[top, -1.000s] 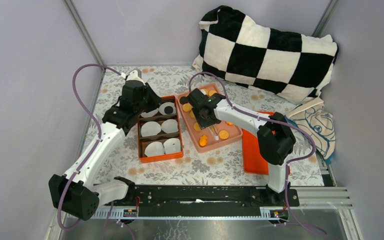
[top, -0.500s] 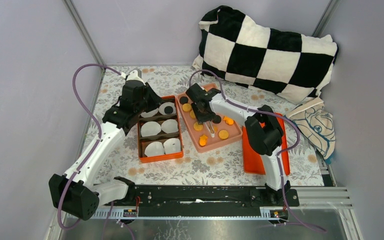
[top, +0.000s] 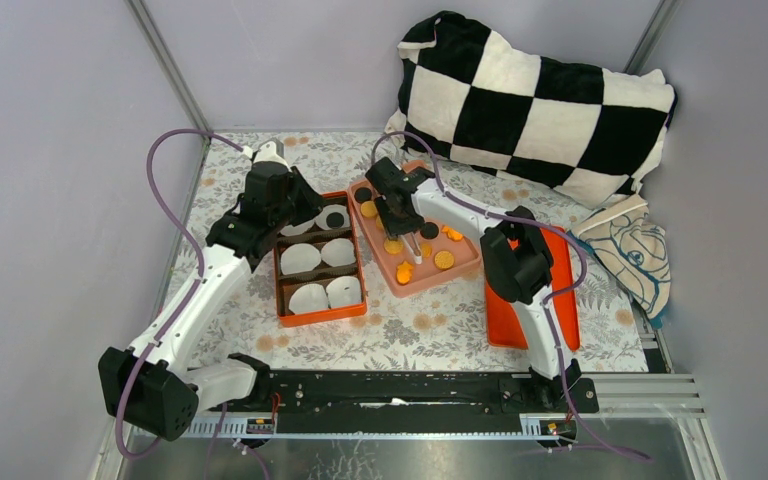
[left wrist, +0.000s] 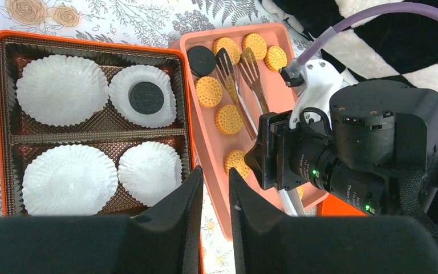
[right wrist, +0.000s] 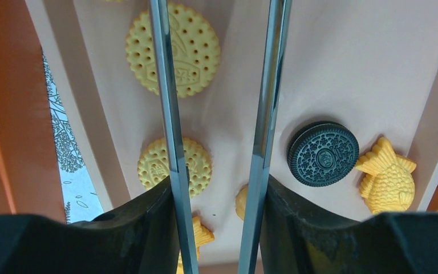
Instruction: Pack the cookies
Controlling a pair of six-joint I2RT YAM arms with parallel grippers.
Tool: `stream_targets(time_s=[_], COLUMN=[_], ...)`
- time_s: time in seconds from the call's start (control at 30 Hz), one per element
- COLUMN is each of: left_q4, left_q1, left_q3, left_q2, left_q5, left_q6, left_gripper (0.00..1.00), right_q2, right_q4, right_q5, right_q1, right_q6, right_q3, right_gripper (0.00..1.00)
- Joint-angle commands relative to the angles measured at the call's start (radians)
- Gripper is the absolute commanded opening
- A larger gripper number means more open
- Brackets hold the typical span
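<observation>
Golden round cookies [right wrist: 174, 48], a black cookie [right wrist: 323, 153] and an orange fish-shaped one [right wrist: 388, 174] lie in the pink tray [top: 460, 270]. My right gripper [top: 400, 215] is holding metal tongs [left wrist: 236, 68]. The tong blades [right wrist: 168, 114] stand apart and empty, just above the tray [right wrist: 319, 57], with tips near a black cookie [left wrist: 201, 60] near its middle. The orange box [top: 320, 315] holds several white paper cups; one holds a black cookie [left wrist: 146, 97]. My left gripper [left wrist: 215, 174] hovers between box and tray, jaws nearly together, empty.
A black-and-white checkered pillow [top: 540, 100] lies at the back right. A flat orange lid [top: 505, 310] lies right of the tray, under the right arm. A printed cloth bag [top: 635, 250] sits at the far right. Purple cables arc over both arms.
My right gripper has carried the tongs toward the far left of the pink tray. The left arm has not moved.
</observation>
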Motion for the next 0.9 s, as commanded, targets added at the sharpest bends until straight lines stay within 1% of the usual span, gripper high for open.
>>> stream_targets(time_s=[0.0, 0.13, 0.3, 0.33, 0.43, 0.53, 0.63, 0.7, 0.77, 0.87], left_q4=[0.036, 0.038, 0.045, 0.044, 0.045, 0.042, 0.024, 0.003, -0.012, -0.013], left_q1=[0.006, 0.006, 0.006, 0.006, 0.007, 0.006, 0.006, 0.016, 0.054, 0.149], left_q3=[-0.012, -0.012, -0.016, -0.015, -0.015, -0.012, 0.001, 0.019, 0.033, 0.027], left_q2=[-0.012, -0.009, -0.004, -0.003, -0.004, -0.007, -0.018, -0.029, -0.041, -0.059], left_q5=[0.012, 0.015, 0.026, 0.028, 0.032, 0.034, 0.014, -0.004, 0.007, 0.060], left_q6=[0.004, 0.005, 0.004, 0.004, 0.006, 0.004, -0.012, -0.021, -0.042, -0.082], left_gripper=[0.27, 0.27, 0.27, 0.27, 0.27, 0.27, 0.27, 0.27, 0.27, 0.27], right_q2=[0.015, 0.016, 0.065, 0.074, 0.087, 0.083, 0.032, -0.036, -0.089, -0.139], right_q4=[-0.003, -0.006, -0.039, -0.042, -0.050, -0.067, -0.056, -0.029, -0.009, -0.017], right_q5=[-0.046, -0.045, -0.038, -0.042, -0.050, -0.032, -0.001, 0.010, 0.006, -0.016], right_q1=[-0.006, -0.006, -0.015, -0.018, -0.023, -0.023, -0.022, -0.020, -0.016, 0.000], right_q6=[-0.025, -0.024, -0.015, -0.014, -0.014, -0.020, -0.017, -0.021, -0.022, -0.029], right_q3=[0.068, 0.080, 0.142, 0.154, 0.182, 0.206, 0.188, 0.153, 0.126, 0.127], right_gripper=[0.52, 0.52, 0.46, 0.44, 0.31, 0.20, 0.14, 0.14, 0.14, 0.13])
